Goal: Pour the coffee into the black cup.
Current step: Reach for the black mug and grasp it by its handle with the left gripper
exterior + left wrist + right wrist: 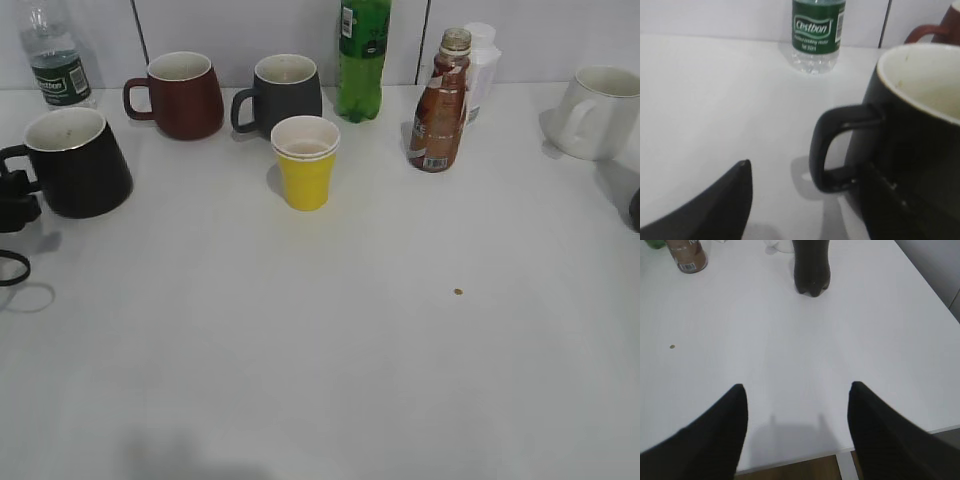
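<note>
Green "Cestbon" label on water bottle (beside black cup).

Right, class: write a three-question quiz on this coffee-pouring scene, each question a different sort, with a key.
1. True or false: the coffee bottle is capped.
2. Which mug has the left gripper reached? A maroon mug B black cup C white mug
3. Fill in: the yellow cup stands in front of the ___ mug.

Key: 1 false; 2 B; 3 grey.
</note>
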`<state>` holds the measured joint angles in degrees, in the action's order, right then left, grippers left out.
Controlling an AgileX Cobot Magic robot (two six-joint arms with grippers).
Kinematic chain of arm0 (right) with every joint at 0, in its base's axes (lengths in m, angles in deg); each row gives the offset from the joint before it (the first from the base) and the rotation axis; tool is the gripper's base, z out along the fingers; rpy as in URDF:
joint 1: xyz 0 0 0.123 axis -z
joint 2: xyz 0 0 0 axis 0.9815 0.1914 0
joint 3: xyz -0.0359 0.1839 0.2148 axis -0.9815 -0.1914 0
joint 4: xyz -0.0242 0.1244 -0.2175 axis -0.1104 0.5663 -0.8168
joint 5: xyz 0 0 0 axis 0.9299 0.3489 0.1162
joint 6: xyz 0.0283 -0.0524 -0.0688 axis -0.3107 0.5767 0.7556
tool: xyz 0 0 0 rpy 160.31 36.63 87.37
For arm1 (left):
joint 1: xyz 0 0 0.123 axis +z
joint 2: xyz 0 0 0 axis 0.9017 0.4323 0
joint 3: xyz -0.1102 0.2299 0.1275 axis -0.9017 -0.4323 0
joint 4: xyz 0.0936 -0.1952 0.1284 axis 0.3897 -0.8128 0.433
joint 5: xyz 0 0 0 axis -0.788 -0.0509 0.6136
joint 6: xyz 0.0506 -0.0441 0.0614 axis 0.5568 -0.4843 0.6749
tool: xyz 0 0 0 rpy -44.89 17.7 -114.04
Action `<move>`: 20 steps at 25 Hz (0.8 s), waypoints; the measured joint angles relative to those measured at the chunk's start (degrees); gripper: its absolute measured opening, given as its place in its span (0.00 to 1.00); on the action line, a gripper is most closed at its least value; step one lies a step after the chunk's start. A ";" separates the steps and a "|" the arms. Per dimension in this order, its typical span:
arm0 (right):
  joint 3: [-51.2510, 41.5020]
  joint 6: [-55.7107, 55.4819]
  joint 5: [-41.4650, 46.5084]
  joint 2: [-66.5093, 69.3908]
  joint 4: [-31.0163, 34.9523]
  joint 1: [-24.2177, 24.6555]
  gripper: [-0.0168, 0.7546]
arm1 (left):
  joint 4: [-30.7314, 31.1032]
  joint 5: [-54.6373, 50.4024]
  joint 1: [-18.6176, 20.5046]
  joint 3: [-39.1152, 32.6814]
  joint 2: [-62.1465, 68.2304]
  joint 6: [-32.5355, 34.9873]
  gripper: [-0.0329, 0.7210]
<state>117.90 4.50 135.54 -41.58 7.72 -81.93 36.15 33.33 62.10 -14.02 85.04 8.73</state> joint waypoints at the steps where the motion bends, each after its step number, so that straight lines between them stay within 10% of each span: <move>1: 0.00 0.00 0.00 0.00 0.00 0.00 0.67 | 0.00 0.00 0.00 0.44 0.24 0.00 0.72; 20: 0.00 0.00 0.00 0.00 0.00 0.00 0.67 | 0.22 -0.65 0.11 6.43 4.26 0.00 0.68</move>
<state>117.90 4.50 135.54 -41.58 7.72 -81.93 36.37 32.67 62.22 -7.59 89.30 8.73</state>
